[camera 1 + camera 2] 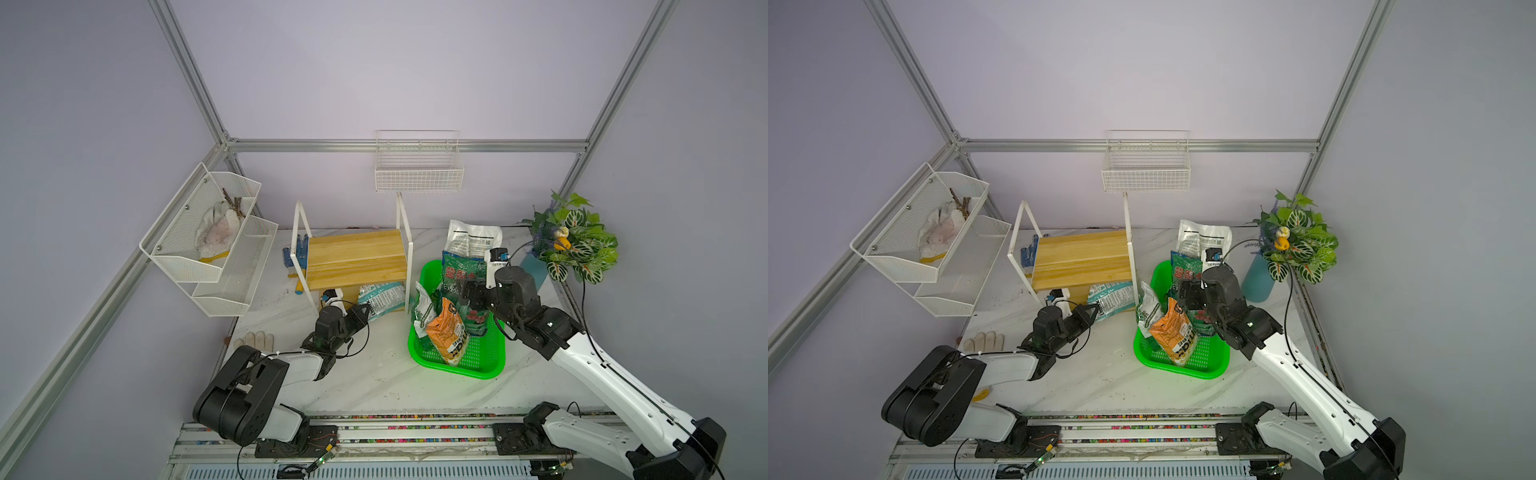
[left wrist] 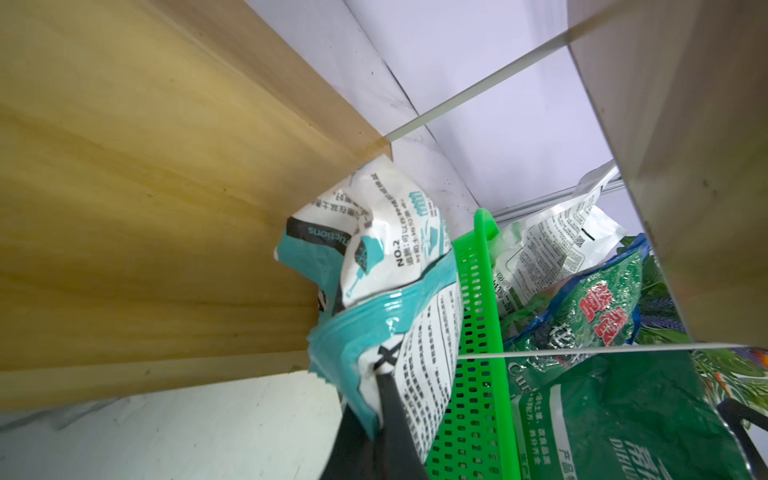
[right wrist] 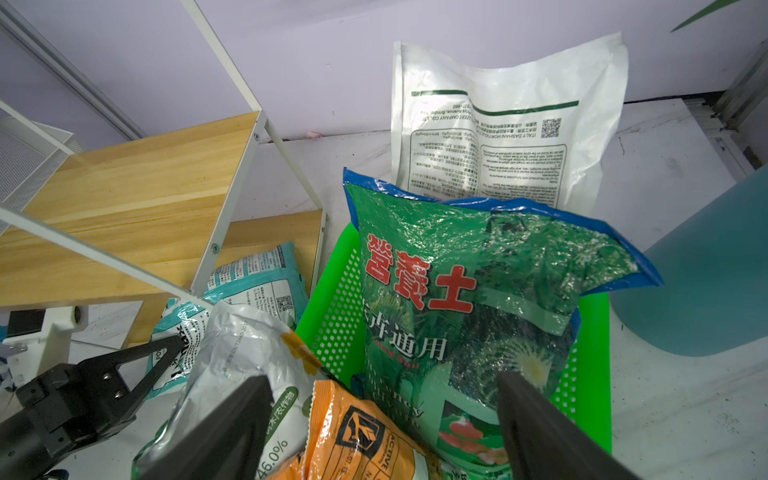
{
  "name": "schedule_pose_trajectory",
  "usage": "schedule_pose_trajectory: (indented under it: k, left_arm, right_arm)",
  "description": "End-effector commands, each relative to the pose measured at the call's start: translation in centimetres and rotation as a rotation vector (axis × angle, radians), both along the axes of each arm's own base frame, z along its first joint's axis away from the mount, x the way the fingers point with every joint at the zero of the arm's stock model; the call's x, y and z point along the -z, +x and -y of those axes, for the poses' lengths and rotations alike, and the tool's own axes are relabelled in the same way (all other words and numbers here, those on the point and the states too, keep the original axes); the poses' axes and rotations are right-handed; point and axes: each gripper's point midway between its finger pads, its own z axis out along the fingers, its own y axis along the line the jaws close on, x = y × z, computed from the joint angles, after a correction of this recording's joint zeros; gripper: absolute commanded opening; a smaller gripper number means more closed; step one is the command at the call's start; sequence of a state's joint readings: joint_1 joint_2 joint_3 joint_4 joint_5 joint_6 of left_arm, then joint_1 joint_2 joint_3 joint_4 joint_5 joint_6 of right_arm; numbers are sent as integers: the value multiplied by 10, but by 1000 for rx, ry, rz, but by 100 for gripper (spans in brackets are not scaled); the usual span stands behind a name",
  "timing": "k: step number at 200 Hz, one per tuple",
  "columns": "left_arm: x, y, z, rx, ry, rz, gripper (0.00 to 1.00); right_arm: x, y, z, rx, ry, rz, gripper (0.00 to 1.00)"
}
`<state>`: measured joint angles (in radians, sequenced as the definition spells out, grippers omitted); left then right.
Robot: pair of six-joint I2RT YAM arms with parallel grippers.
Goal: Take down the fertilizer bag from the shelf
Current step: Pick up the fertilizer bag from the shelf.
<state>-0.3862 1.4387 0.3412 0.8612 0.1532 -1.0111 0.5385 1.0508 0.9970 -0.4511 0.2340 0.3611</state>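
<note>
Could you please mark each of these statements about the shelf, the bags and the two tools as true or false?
1. The left tool is shut on the teal and white bag. True.
2. That bag lies on the top board of the shelf. False: it sticks out from the lower level, under the top board.
3. The right tool is open above the green basket. True.
4. The orange bag lies flat on the table. False: it stands in the basket.
5. The wire basket on the back wall holds a bag. False: nothing shows in it.
</note>
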Motion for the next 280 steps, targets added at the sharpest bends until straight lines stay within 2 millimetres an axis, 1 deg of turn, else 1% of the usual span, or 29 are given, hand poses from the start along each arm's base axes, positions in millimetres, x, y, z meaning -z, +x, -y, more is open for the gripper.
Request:
schedule_pose_trajectory:
  k: [1, 17, 28, 30, 34, 73, 94, 120, 139, 160, 195, 220, 221, 237, 251, 280]
  left_arm:
    - [-29, -1, -4, -19, -58, 126, 0]
    - [-32, -2, -5, -23, -70, 139, 0]
    - [-28, -3, -4, -16, -70, 120, 0]
    - [-36, -5, -4, -13, -79, 139, 0]
    - [-40, -6, -3, -11, -82, 145, 0]
    - [-39, -27, -2, 6, -30, 116, 0]
    - [-45, -40, -4, 2, 44, 117, 0]
    - [-69, -54, -5, 7, 137, 164, 0]
    - [-86, -60, -4, 20, 169, 198, 0]
    - [-102, -65, 3, 49, 177, 224, 0]
    - [-131, -68, 23, 110, 178, 268, 0]
    - [-161, -73, 37, 144, 202, 322, 0]
    - [-165, -73, 36, 142, 201, 330, 0]
    - [-188, -79, 43, 162, 214, 378, 0]
    - [-208, -84, 45, 165, 220, 415, 0]
    - [-241, -95, 50, 190, 205, 468, 0]
  right_arm:
    - [-20, 0, 4, 17, 20, 36, 89]
    - [-20, -1, 4, 16, 21, 37, 89]
    - [-20, -1, 4, 19, 22, 38, 89]
    - [-20, -1, 4, 18, 22, 37, 89]
    - [-20, -1, 4, 18, 22, 37, 89]
    - [-20, 0, 4, 18, 20, 39, 89]
    - [-21, 1, 3, 15, 24, 40, 89]
    - [-20, 2, 1, 9, 29, 36, 89]
    - [-20, 4, -1, 5, 33, 35, 89]
    - [-22, 4, -3, 1, 38, 36, 89]
    - [-25, 4, -2, 0, 35, 39, 89]
    - [-25, 2, 0, 5, 28, 41, 89]
    - [-26, 2, 0, 5, 28, 41, 89]
    - [-25, 2, 1, 7, 24, 42, 89]
    - [-25, 1, 2, 11, 24, 43, 89]
    - [-23, 1, 3, 13, 26, 41, 89]
